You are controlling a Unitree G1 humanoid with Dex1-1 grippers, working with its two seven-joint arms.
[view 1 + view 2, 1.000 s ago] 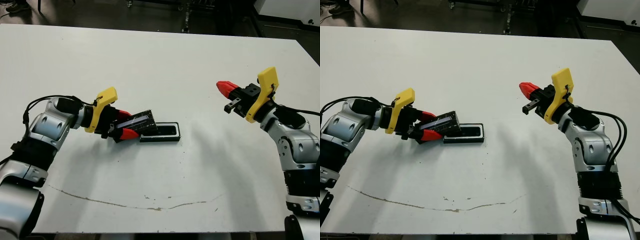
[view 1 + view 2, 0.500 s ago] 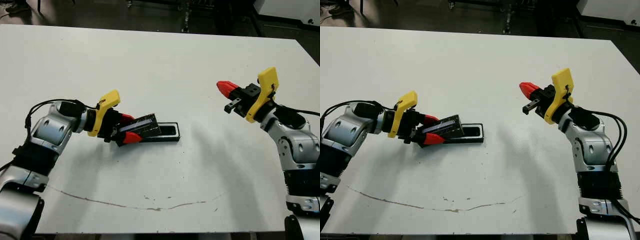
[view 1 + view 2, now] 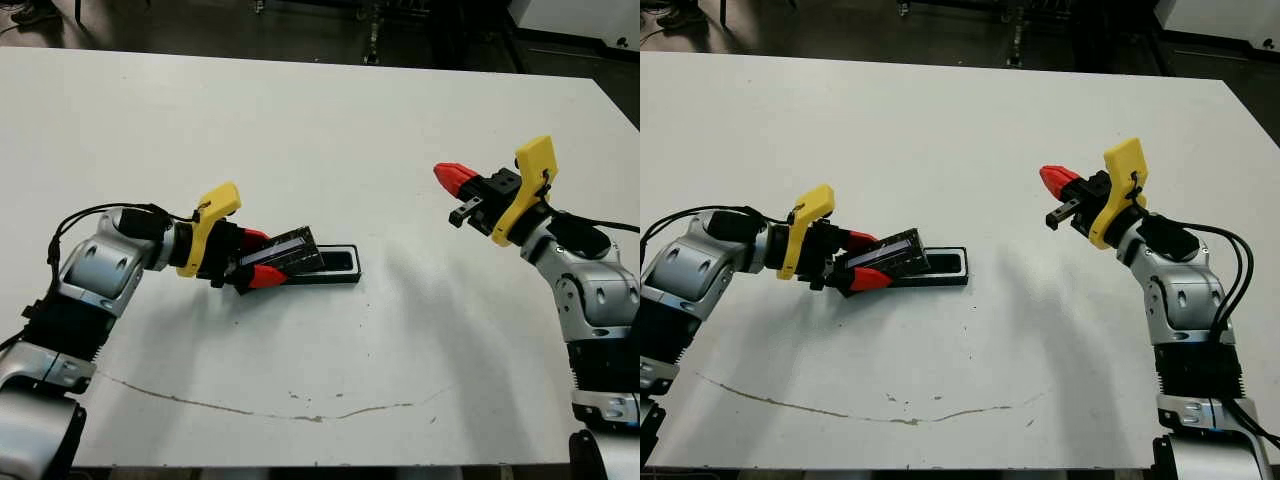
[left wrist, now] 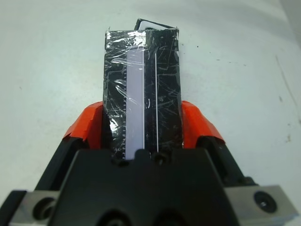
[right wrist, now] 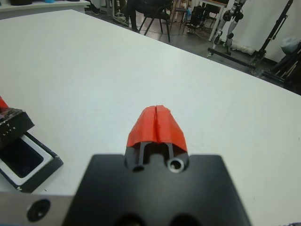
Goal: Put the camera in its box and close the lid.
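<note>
A white table (image 3: 330,110) fills most of the view, with a thin curved brown scuff (image 3: 250,408) near its front edge. Beyond it lie dark floor (image 5: 202,40), chairs (image 5: 160,19) and metal stands (image 5: 230,28).

A white table (image 3: 330,130) fills most of the head view, with a thin brownish scuff line (image 3: 250,408) curving along its lower part. Beyond its far edge in the right wrist view stand chairs (image 5: 157,19) and black stands (image 5: 277,42) on a dark floor

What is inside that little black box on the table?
The uncovered end of the box shows a dark inside with a pale rim. The glossy lid, held tilted in the left gripper, covers the other end, so whatever lies there is hidden.
</note>
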